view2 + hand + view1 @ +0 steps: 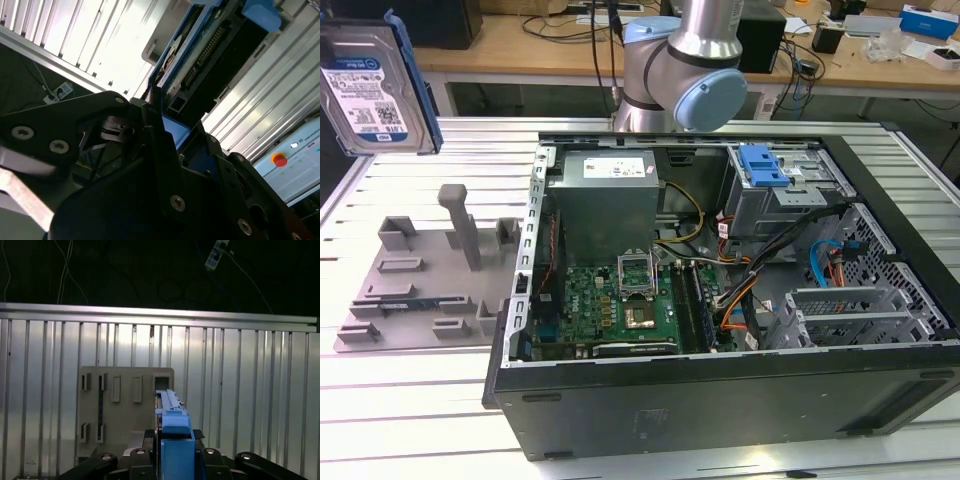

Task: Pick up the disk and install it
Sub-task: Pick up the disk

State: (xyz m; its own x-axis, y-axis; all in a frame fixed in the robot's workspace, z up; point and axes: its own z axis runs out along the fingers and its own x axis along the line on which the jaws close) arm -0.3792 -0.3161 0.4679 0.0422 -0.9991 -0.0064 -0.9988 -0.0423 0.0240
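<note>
Disk point(370, 85) pinched between fingers point(156, 131), held aloft clear of worktop point(420, 400) | long axis runs straight out from fingers | grey holder point(125, 405) beyond disk's far end, apart | open computer case point(720, 400) well apart from fingers, toward exterior view's right

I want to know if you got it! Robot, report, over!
Gripper shut on the disk. Disk in the air, outside the open computer case.

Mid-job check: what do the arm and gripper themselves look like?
The arm is a silver metal tube with grey rounded joints and a pale blue round joint cap. The gripper is black, built of angular linked plates dotted with silver screw heads.
</note>
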